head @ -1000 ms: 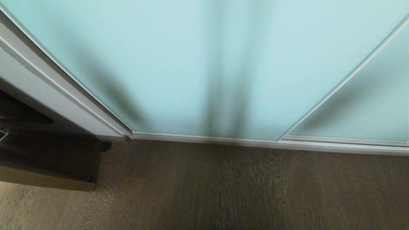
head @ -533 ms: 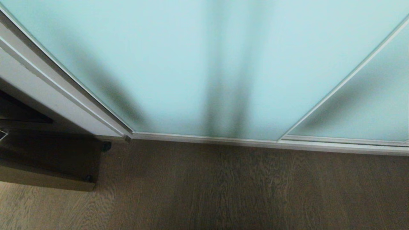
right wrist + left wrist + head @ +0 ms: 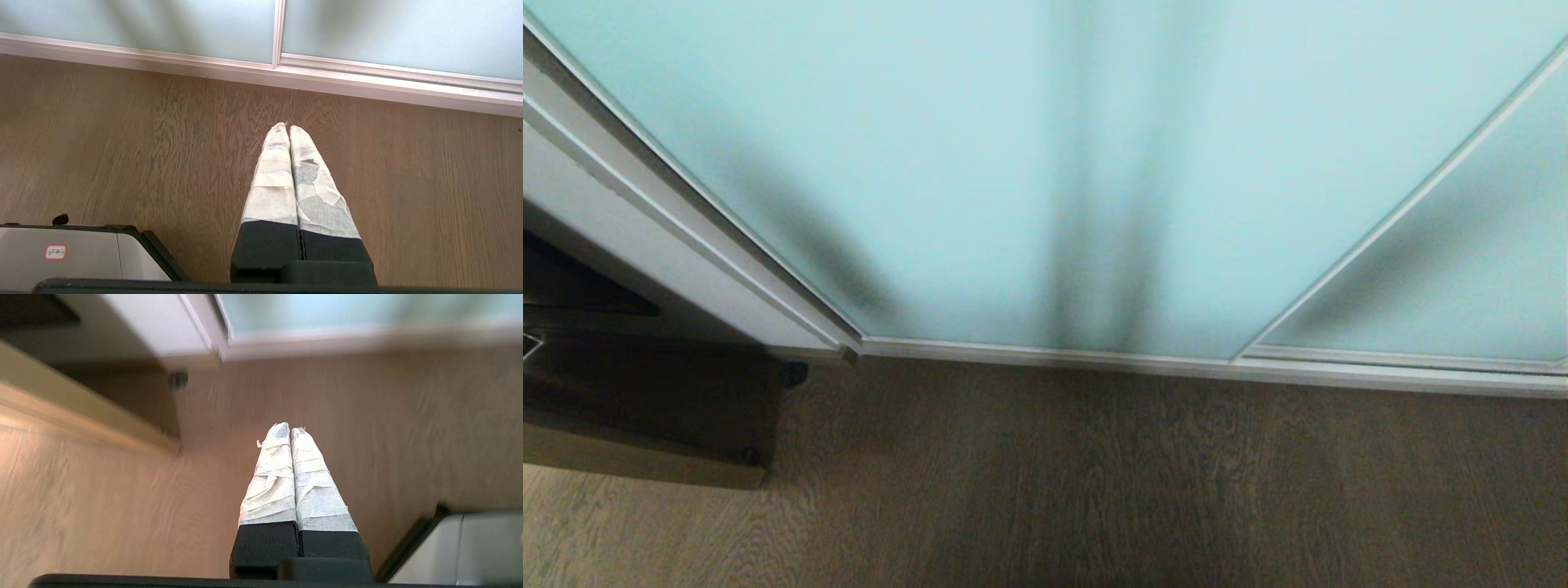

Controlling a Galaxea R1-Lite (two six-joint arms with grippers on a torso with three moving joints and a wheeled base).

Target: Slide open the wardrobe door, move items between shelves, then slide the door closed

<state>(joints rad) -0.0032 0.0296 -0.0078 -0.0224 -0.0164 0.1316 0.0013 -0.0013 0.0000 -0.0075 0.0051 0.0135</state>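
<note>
- The sliding wardrobe door (image 3: pixel 1029 163), a frosted aqua pane in a pale metal frame, is filling most of my head view and standing shut down to its bottom rail (image 3: pixel 1045 353), with a second pane (image 3: pixel 1462 278) overlapping it on my right.
- The wood floor (image 3: pixel 1094 474) is spreading out below the rail.
- A light wooden door (image 3: pixel 645 465) is showing at my far left, beside the wardrobe's white side wall (image 3: pixel 670 269).
- My left pincer (image 3: pixel 290 429) is hanging over the floor, taped fingers pressed together, holding nothing.
- My right pincer (image 3: pixel 289 125) is hanging likewise near the rail, fingers together and empty.
</note>
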